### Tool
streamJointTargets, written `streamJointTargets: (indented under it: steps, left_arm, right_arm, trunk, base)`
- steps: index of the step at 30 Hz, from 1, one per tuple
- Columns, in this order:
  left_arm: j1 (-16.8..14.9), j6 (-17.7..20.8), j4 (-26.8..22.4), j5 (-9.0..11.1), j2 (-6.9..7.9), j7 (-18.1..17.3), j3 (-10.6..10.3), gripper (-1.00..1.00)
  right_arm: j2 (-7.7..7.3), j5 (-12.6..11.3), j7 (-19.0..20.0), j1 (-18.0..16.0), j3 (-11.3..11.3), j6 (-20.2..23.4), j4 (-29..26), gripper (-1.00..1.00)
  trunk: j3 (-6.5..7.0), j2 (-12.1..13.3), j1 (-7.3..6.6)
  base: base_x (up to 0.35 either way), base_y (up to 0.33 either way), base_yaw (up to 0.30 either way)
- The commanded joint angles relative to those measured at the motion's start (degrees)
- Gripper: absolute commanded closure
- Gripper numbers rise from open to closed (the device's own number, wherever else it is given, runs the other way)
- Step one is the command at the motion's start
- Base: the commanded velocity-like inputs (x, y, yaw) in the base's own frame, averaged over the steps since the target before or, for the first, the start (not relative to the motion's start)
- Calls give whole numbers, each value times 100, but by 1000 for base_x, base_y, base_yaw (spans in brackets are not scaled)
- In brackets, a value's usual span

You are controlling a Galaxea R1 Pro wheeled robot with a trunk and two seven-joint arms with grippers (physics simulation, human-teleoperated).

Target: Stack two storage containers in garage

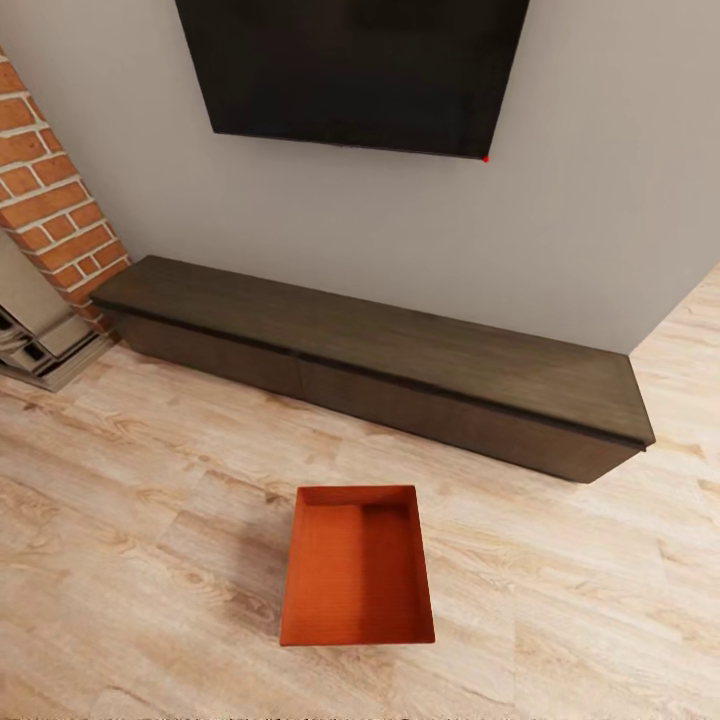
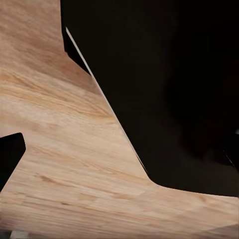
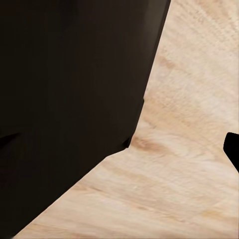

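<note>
Jaws: cannot tell their state on either arm. Left wrist view: a large black shape close to the lens, a small dark tip at one edge, light wood plank floor point(image 2: 59, 149) beyond; whether that tip is a finger is unclear. Right wrist view: likewise a black mass over most of the picture, a small dark tip at the edge, the plank floor point(image 3: 189, 164) beyond.

Head view: one storage container point(image 1: 357, 567), orange-red, rectangular, open top upward, interior bare. It sits flat on the plank floor point(image 1: 150, 560) of the living room, low in the middle of the picture, well apart from the furniture.

Beyond it: a long low dark-brown TV cabinet point(image 1: 400, 365) running along the pale grey wall point(image 1: 600, 200), angled across the view. Black wall TV point(image 1: 355, 70) mounted above the cabinet; small red dot at its lower corner. Red brick column point(image 1: 50, 210) at the cabinet's left end. A pale grey stepped object point(image 1: 40, 335) at the column's foot, identity unclear.
</note>
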Motion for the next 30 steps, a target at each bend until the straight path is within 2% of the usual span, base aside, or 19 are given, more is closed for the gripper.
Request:
streamJointTargets:
  steps: [1, 12, 29, 30]
  left_arm:
    - [2, 35, -13, 50, 1, 0, -1, -100]
    - [2, 35, -13, 50, -1, 0, -1, -100]
    - [2, 35, -16, 49, 7, 0, -4, -100]
    - [2, 35, -15, 88, -25, 0, 27, -100]
  right_arm:
    - [1, 0, -21, -4, 39, -23, 12, -100]
    - [-5, -7, -21, -4, 31, -23, 11, -100]
    - [9, -25, -28, -4, 6, -64, 12, -100]
    - [10, -26, -28, -4, 3, -62, 12, -100]
  trunk:
    - [-13, -1, 0]
    - [-105, -1, 0]
    - [-111, -1, 0]
    - [-111, -1, 0]
  base:
    - [0, 0, 0]
    - [0, 0, 0]
    - [0, 0, 0]
    - [0, 0, 0]
